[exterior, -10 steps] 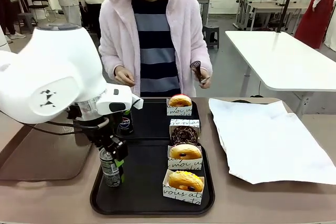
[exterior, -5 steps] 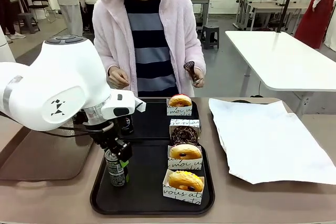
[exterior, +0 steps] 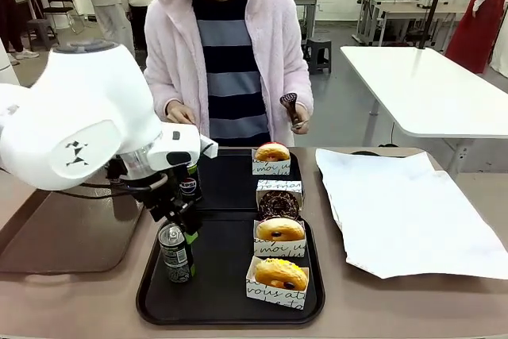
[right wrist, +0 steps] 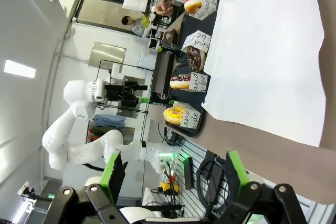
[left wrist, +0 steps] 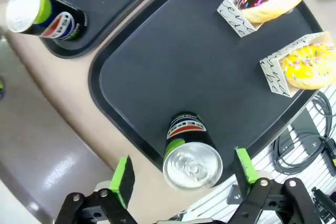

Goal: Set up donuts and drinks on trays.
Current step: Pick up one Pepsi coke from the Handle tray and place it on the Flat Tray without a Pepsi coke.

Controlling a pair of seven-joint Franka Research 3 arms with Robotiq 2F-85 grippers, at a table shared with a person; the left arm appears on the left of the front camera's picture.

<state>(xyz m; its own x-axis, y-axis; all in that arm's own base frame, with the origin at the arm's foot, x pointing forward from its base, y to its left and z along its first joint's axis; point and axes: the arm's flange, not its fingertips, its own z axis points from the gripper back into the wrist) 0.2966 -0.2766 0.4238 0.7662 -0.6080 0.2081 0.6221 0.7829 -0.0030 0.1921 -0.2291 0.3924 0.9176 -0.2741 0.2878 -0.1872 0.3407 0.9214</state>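
Beige and smooth, the surface (exterior: 413, 307) stretches under me in a bright workroom, with white tables behind the person in a pink fleece jacket (exterior: 266, 45) across from me.

My left pincer (exterior: 176, 216) hangs spread wide just above a dark soda can (exterior: 176, 253), its green pads (left wrist: 122, 173) flanking the silver top without touching it. That can stands upright near the left rim of the near black tray (exterior: 159, 307). To its right on the same tray sit a yellow-iced donut (exterior: 279, 274) and a chocolate-iced donut (exterior: 279, 229) with coloured sprinkles, each in a white scripted sleeve. Beyond, on the far black tray (exterior: 230, 184), a Pepsi can (exterior: 189, 186) stands at the left, with a chocolate-sprinkled donut (exterior: 279, 204) and a red-iced donut (exterior: 272, 152) at the right. A brown tray (exterior: 55, 240) lies left of both, and a large white paper sheet (exterior: 405, 212) lies to the right.

My right pincer (right wrist: 173, 179) is spread too, gripping nothing, out past the sheet's edge.

The person's hand (exterior: 300, 121) holds tongs (exterior: 290, 107) above the far tray.
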